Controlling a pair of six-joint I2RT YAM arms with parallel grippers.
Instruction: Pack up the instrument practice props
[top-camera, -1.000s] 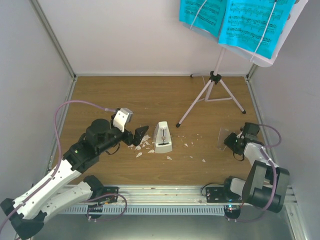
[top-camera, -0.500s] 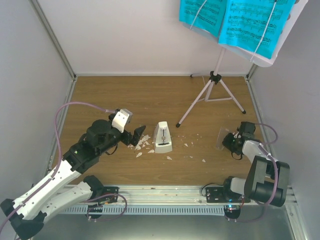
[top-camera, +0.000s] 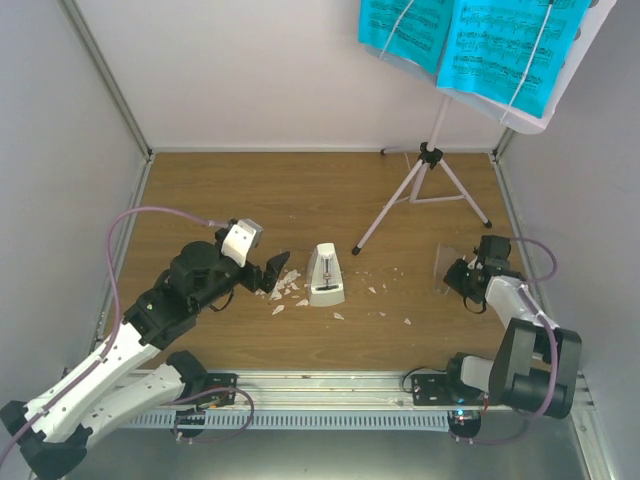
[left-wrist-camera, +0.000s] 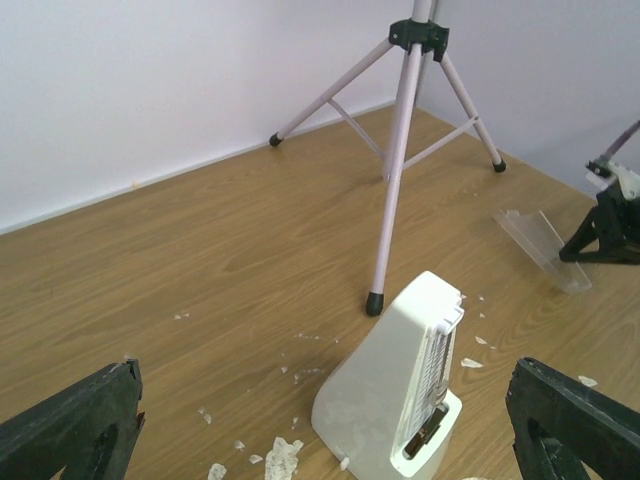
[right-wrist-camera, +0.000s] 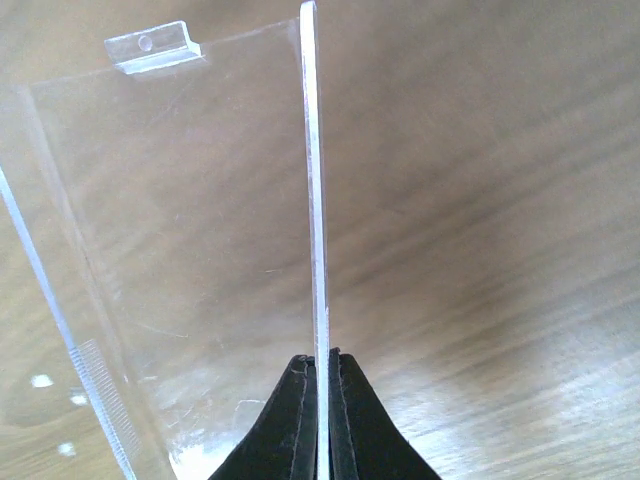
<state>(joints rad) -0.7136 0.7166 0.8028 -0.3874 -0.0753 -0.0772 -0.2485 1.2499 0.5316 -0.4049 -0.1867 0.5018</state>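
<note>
The white pyramid metronome stands upright mid-table among white crumbs; it also shows in the left wrist view. My left gripper is open and empty just left of it, its fingers wide to either side. The pale-lilac tripod music stand stands at the back right, also in the left wrist view, carrying cyan sheet-music pages. My right gripper is shut on the edge of a clear plastic cover low at the right.
White crumbs lie scattered round the metronome and towards the right. The stand's legs spread over the back right of the wooden floor. White walls close in the back and sides. A metal rail runs along the near edge.
My right gripper has moved slightly away from the near edge with the clear cover in it. The left arm has barely shifted.
</note>
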